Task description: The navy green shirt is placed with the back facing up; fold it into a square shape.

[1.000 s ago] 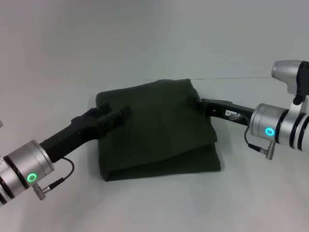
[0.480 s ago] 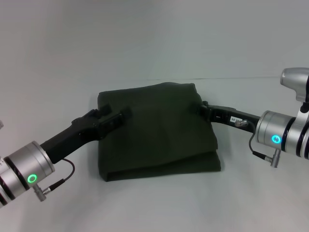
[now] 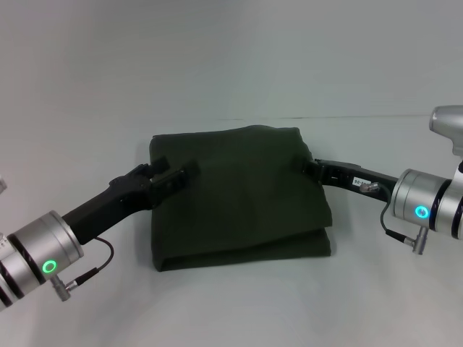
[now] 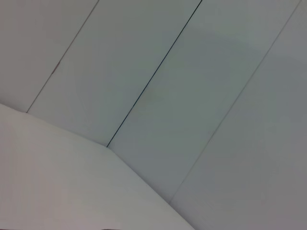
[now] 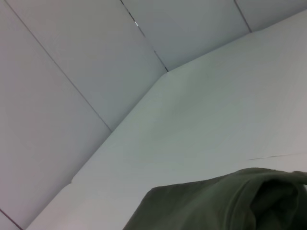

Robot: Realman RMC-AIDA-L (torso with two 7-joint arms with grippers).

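The navy green shirt [image 3: 242,195] lay folded into a near-square, plain dark olive side up, on the middle of the white table, its layered edges showing along the near side

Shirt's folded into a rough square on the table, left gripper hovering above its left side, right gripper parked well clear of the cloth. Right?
Not quite. The head view shows the right gripper at the right edge of the navy green shirt, touching the cloth, not parked clear. The rest holds: the shirt lies folded in a rough square on the table, with the left gripper above its left side.
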